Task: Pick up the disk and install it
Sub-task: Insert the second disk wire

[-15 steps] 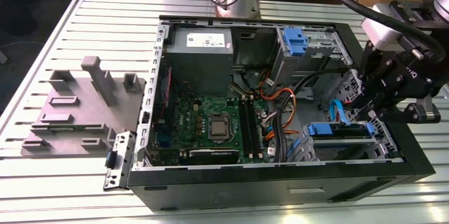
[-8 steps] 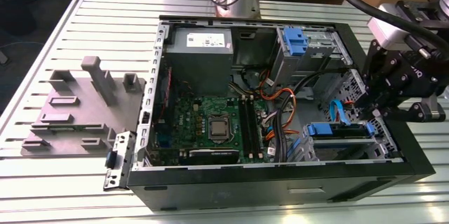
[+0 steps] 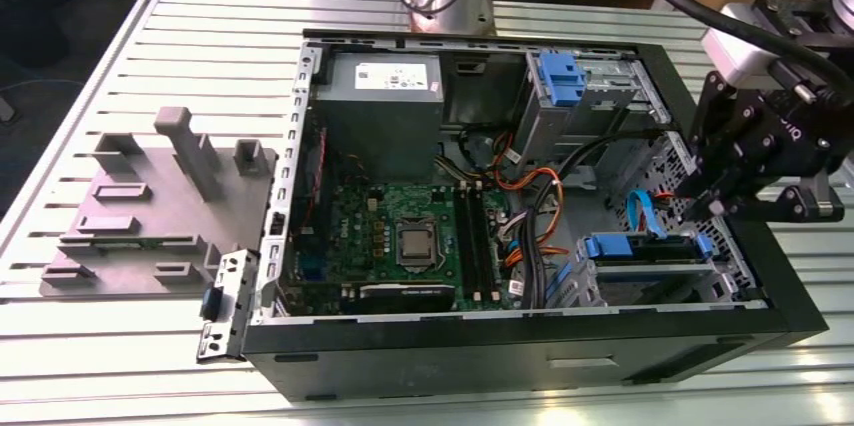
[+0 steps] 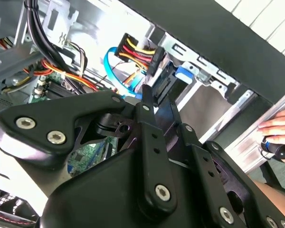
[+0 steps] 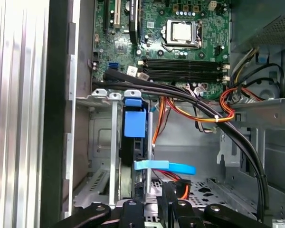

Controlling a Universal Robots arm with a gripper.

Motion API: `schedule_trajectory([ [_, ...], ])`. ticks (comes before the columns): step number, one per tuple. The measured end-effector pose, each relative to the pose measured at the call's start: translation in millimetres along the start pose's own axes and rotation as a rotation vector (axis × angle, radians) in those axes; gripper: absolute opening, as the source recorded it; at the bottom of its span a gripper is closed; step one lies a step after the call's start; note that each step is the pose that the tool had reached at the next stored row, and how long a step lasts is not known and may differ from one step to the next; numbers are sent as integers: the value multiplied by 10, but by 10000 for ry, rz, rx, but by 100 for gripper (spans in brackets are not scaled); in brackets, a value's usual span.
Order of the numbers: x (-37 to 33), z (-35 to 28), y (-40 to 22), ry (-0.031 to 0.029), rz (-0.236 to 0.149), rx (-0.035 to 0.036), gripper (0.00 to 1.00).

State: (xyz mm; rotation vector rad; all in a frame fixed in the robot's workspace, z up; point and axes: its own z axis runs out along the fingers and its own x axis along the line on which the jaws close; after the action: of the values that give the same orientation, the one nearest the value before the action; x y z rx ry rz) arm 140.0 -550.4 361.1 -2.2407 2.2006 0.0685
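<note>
disk (image 3: 650, 250) seated in lower drive cage (image 3: 667, 286) (blue tab showing), pincer (image 3: 714, 201) above

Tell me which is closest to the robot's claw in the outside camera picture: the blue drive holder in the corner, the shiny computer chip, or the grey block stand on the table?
From the gripper, in the exterior view:
1. The blue drive holder, just below it inside the case.
2. The computer chip, mid-case on the green board.
3. The grey block stand, outside the case on the exterior view's left.

A hand (image 4: 281, 130) is cut off by the second wrist view's edge; holding something indistinct.
</note>
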Motion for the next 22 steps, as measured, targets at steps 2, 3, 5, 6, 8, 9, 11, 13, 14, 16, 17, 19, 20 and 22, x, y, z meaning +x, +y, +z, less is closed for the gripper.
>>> schedule_trajectory([
  [2, -19, 9, -25, 0, 1, -2, 29],
  [3, -27, 15, -39, 0, 1, -6, 29],
  [5, -41, 29, -72, -3, 1, -14, 29],
  [6, -48, 36, -88, -3, 1, -17, 29],
  [8, -59, 48, -125, 0, 1, -28, 29],
  [9, -63, 55, -143, 0, 1, -33, 29],
  [11, -70, 69, -179, -1, 2, -43, 29],
  [13, -78, 86, -208, -1, 2, -53, 29],
  [14, -83, 96, -221, 0, 2, -58, 29],
  [16, -95, 115, -241, 0, 3, -69, 29],
  [17, -101, 123, -252, -2, 3, -76, 29],
  [19, -108, 132, -267, -1, 3, -84, 29],
  [20, -110, 140, -269, -2, 3, -85, 29],
  [22, -112, 163, -271, -3, 5, -86, 29],
])
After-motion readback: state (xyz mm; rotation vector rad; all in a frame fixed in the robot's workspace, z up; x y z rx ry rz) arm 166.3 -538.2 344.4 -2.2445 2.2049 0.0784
